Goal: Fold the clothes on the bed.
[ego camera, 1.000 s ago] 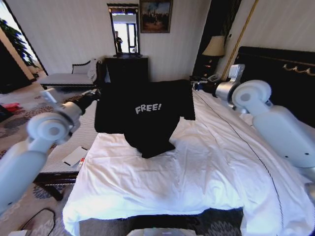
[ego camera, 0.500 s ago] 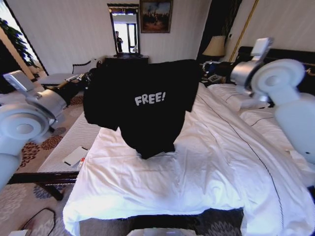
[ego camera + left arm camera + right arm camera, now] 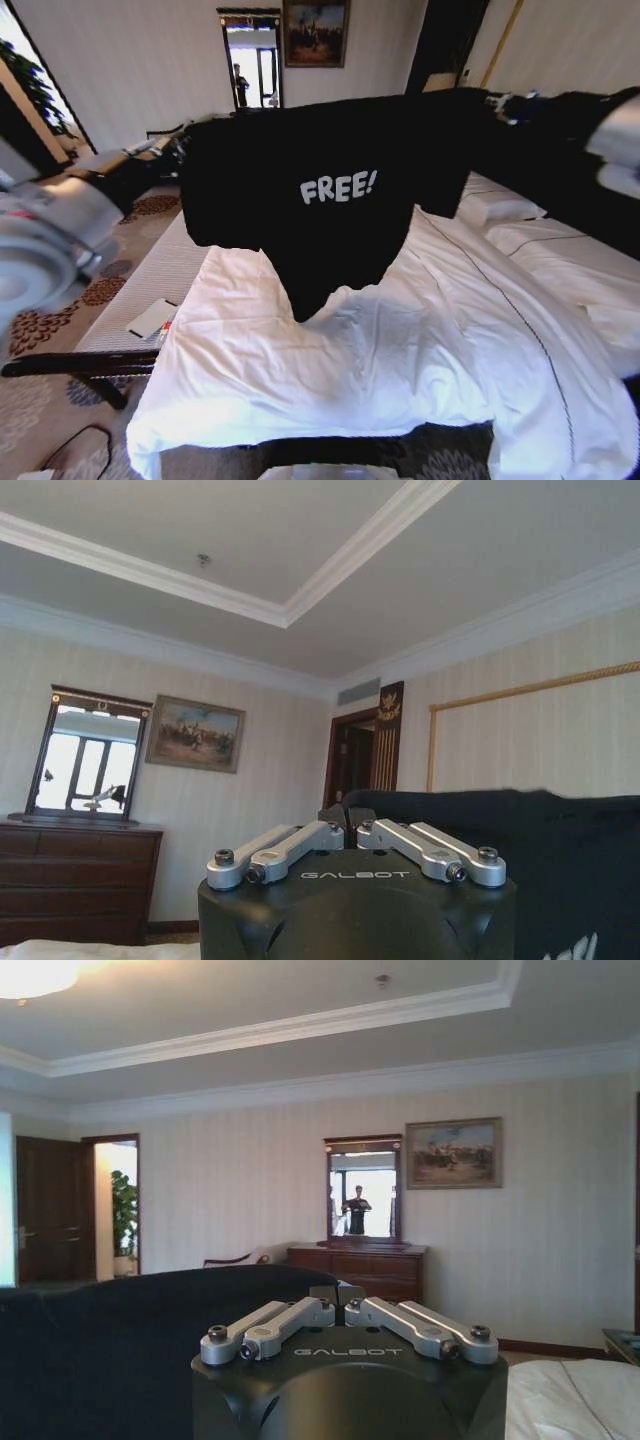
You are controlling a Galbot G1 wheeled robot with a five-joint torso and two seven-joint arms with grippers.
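Clamped at 10 o'clock by the left gripper, fingers pinched shut on a shoulder edge. Hoisted higher than half a second ago: black T-shirt stretched wide across the centre, "FREE!" facing the head camera, hem now hanging clear of the white duvet on the bed, where it trailed a second back. Held at 2 o'clock by the right gripper, likewise closed on cloth. Looks shaken out, ready for laying flat; no fold yet made.
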